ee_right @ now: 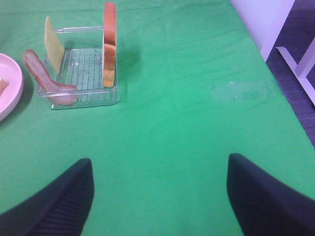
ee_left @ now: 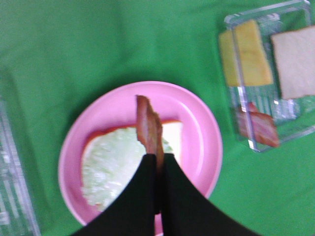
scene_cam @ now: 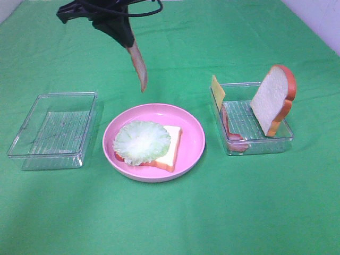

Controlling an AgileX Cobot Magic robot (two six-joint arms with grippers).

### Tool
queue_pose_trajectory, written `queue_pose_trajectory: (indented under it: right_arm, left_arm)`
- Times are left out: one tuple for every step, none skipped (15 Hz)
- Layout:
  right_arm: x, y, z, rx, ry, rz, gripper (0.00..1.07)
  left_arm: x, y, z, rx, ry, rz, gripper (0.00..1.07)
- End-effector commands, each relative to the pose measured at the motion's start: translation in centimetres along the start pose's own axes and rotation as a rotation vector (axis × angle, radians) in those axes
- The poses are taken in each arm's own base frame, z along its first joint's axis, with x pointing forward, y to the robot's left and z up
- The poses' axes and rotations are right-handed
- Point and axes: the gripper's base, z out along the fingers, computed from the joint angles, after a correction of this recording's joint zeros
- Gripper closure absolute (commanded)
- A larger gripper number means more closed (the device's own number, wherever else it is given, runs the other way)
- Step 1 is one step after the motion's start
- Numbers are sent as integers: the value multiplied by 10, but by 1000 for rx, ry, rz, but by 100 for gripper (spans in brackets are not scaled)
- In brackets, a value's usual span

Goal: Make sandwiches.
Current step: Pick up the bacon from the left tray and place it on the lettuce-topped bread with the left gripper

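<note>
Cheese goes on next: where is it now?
Exterior high view: the cheese slice leans on the right tray's left wall, beside a bacon strip, right of the pink plate.

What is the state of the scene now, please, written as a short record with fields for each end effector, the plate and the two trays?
left end effector: shut on bacon strip, hanging over the pink plate
right end effector: open, holding nothing
pink plate: bread slice with lettuce on top
right tray: cheese, second bread slice, second bacon strip
left tray: empty
</note>
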Motion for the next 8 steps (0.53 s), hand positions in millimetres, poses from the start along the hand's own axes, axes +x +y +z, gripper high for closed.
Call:
queue_pose_trajectory:
  right_arm:
    - [1,0,-2,6,-26,-9,36]
    - [1,0,-2,6,-26,-9,36]
    - [1,0,-2,6,-26,-9,36]
    - [1,0,-2,6,-26,-9,36]
    - [1,0,-2,6,-26,-9,36]
    - [1,0,-2,6,-26,-9,36]
    - [1,0,-2,6,-26,-9,36]
    - [1,0,-2,6,-26,-9,36]
  left_arm:
    - [20,-35,7,108,115,88,107]
    - [27,-47,16,107,132,118,107]
    - [34,-58,27,100,149,147,107]
    - [41,-65,40,87,180,167,107]
    - [47,-70,54,79,218,179,107]
    - [50,-70,60,73,239,180,107]
    - [54,-69,73,54,267,180,107]
    - [57,-60,87,-19,288,147,107]
